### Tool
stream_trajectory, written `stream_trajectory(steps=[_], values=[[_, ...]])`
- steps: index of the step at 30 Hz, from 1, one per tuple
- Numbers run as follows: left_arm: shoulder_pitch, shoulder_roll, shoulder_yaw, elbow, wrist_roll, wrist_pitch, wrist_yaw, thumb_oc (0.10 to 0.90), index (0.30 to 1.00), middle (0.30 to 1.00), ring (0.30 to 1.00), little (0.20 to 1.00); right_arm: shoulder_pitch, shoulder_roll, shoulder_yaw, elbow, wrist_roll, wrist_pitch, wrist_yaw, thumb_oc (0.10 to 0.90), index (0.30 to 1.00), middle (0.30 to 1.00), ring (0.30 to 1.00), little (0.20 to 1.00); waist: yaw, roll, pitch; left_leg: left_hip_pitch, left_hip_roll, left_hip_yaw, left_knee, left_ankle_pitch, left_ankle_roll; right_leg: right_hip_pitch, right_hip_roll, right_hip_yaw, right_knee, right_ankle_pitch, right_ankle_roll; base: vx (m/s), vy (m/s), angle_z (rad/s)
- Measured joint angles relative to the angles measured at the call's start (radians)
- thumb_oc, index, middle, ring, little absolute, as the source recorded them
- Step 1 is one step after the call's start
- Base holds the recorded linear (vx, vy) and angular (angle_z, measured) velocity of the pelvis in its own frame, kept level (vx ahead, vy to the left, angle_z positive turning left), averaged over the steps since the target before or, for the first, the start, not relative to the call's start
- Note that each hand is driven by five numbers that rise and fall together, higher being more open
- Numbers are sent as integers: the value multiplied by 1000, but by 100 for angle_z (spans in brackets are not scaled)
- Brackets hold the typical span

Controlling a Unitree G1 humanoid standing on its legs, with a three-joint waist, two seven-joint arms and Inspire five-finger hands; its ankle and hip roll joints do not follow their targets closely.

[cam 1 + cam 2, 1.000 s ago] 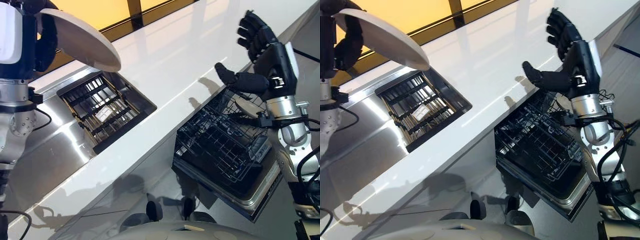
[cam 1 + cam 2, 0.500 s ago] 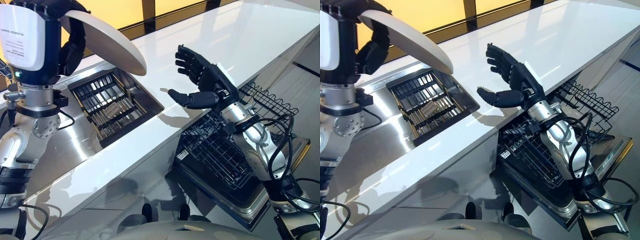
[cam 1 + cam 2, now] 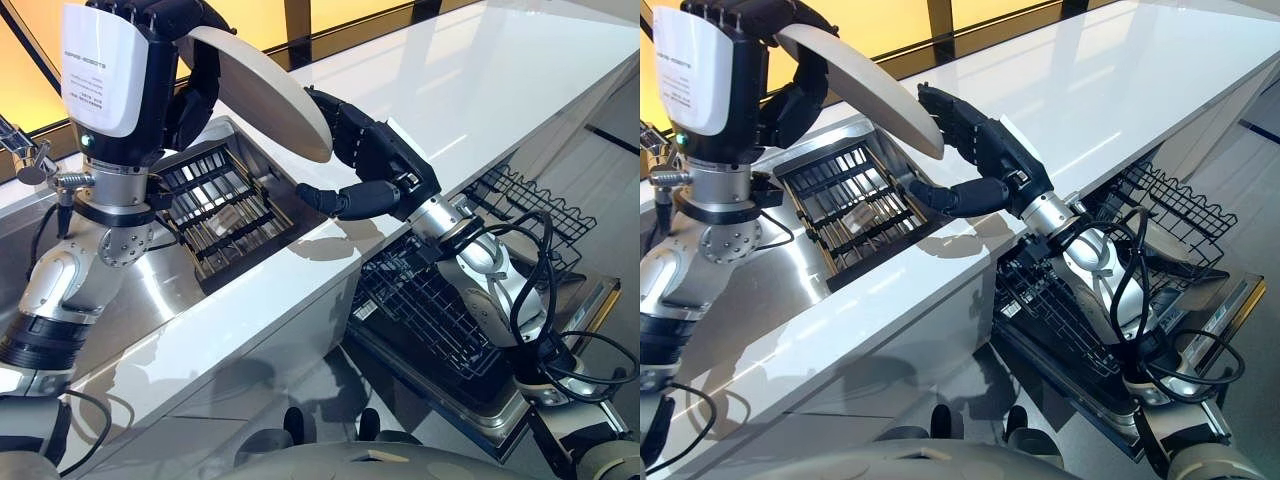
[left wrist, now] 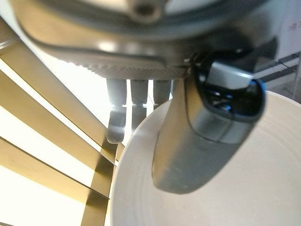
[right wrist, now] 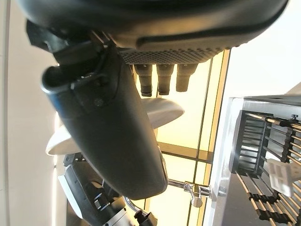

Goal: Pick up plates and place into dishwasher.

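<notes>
Since the earlier frames the right hand (image 3: 375,165) has swung in from above the dishwasher rack (image 3: 450,300) to the far side of the plate (image 3: 262,90), and the left hand (image 3: 190,60) has carried that plate rightward to meet it.

Largest in the eye views is the white counter (image 3: 480,90), its long front edge running above the pulled-out dishwasher rack and the open dishwasher door (image 3: 560,370). At the counter's left end sits a steel sink (image 3: 150,310) holding a dark slatted drying rack (image 3: 215,205).

The plate hangs tilted in the air over that drying rack, well clear of the counter top, with free space between its lower rim and the surface beneath.

The left wrist view shows what the eye views hide: the left hand's thumb (image 4: 197,136) lies pressed on the plate's inner face while its fingers curl behind the rim, pinching it. The right wrist view shows the right hand's fingers (image 5: 162,75) straight, their tips at the plate's underside, and its thumb (image 5: 117,132) stretched out and apart from the plate. In the eye views the plate's lower right rim sits in the open span between that thumb and those fingers; whether they touch it I cannot tell.
</notes>
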Motion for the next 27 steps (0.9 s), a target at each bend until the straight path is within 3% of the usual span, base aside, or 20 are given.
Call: stream_trajectory(steps=[5,11,19,20,21,23,27], values=[[0,-27,-21,0,-33,-12,-7,100,300,300,300,200,-6,5,12,0,-4,7,-10,800,900,900,900,900,1,0,0,0,0,-4,0,1,0,1,0,0,0,0,0,0,0,0],[0,-58,-29,-1,-38,-13,-34,100,300,300,300,200,-6,33,12,0,-95,0,-76,800,900,900,900,900,1,0,0,0,0,-8,0,2,-1,2,0,-1,0,0,0,0,0,0],[0,-90,-33,-6,-61,-8,-81,100,300,300,300,200,-7,33,12,0,-221,-83,-209,800,900,900,900,900,-4,0,0,0,0,-7,0,2,-1,2,0,0,0,0,0,0,0,0],[0,-100,-34,-6,-69,-6,-86,100,300,300,300,200,-7,33,12,0,-238,-96,-224,665,785,785,785,765,-5,0,0,0,0,-7,0,2,-1,2,0,0,0,0,0,0,0,0],[0,-108,-35,-6,-77,-5,-87,100,300,300,300,200,-7,33,12,0,-246,-107,-240,429,582,582,582,529,-5,0,0,0,0,-8,0,2,-1,2,0,0,0,0,0,0,0,0],[0,-113,-41,-7,-92,5,-91,100,300,300,300,200,-7,33,11,0,-256,-120,-260,100,300,300,300,200,-6,0,0,0,0,-8,0,2,-1,2,0,0,0,0,0,0,0,0],[0,-130,-46,-8,-107,16,-109,100,300,300,300,200,-7,33,11,0,-257,-122,-271,100,300,300,300,200,-8,0,0,0,0,-8,0,2,-1,2,0,0,0,0,0,0,0,0]])
